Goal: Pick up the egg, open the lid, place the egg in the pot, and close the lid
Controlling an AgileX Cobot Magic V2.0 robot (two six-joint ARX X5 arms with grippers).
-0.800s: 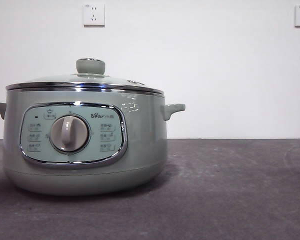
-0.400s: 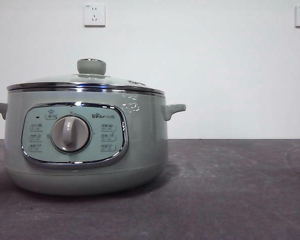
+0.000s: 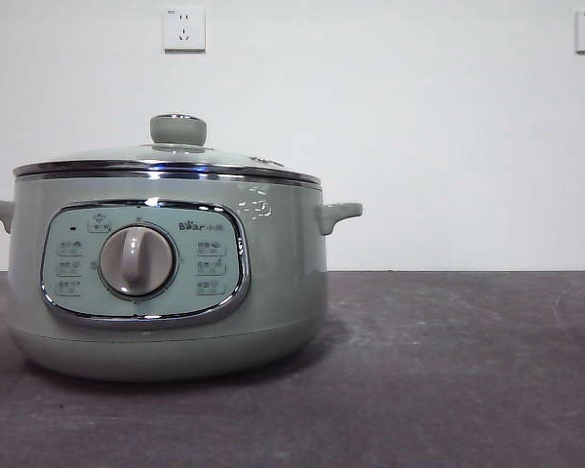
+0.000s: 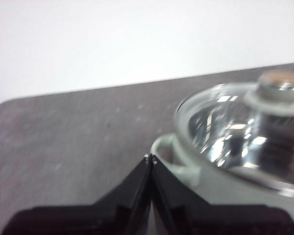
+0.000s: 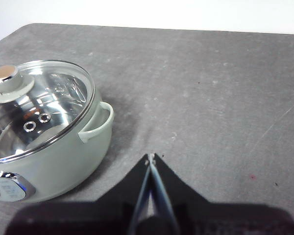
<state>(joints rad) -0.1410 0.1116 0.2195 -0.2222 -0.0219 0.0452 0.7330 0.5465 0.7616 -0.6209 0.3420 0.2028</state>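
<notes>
The pale green pot point(image 3: 166, 283) stands on the dark table at the left of the front view, its glass lid point(image 3: 166, 156) with the green knob point(image 3: 178, 129) resting on it. The pot also shows in the right wrist view point(image 5: 49, 147) and the left wrist view point(image 4: 186, 169). My left gripper point(image 4: 150, 157) is shut and empty beside one pot handle point(image 4: 169, 152). My right gripper point(image 5: 150, 157) is shut and empty above bare table, beside the other handle point(image 5: 100, 122). The egg is not in view.
The grey table point(image 3: 448, 370) stretches to the right of the pot. A white wall with two sockets point(image 3: 183, 28) stands behind. The table's far edge shows in both wrist views.
The pot has shifted very slightly to the right in the front view since a second ago. My left gripper has moved too.
</notes>
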